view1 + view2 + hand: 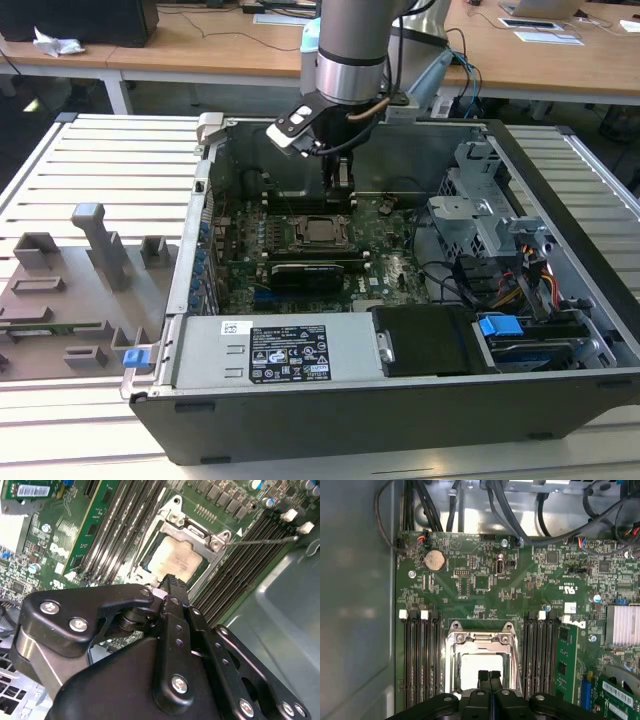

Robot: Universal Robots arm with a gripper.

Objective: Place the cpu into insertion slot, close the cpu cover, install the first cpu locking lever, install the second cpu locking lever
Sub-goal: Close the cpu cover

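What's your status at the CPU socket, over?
Gripper shut, empty, low over the socket. Cpu seated, cpu cover down over it. One thin lever rod jutting out past the memory slots.

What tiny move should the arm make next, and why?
Probably a short shift toward the thin locking lever, which seems unlatched, sticking out over the memory slots. The cpu already sits in its socket with the cpu cover down over it. The gripper hangs shut and empty just above the cover's edge.
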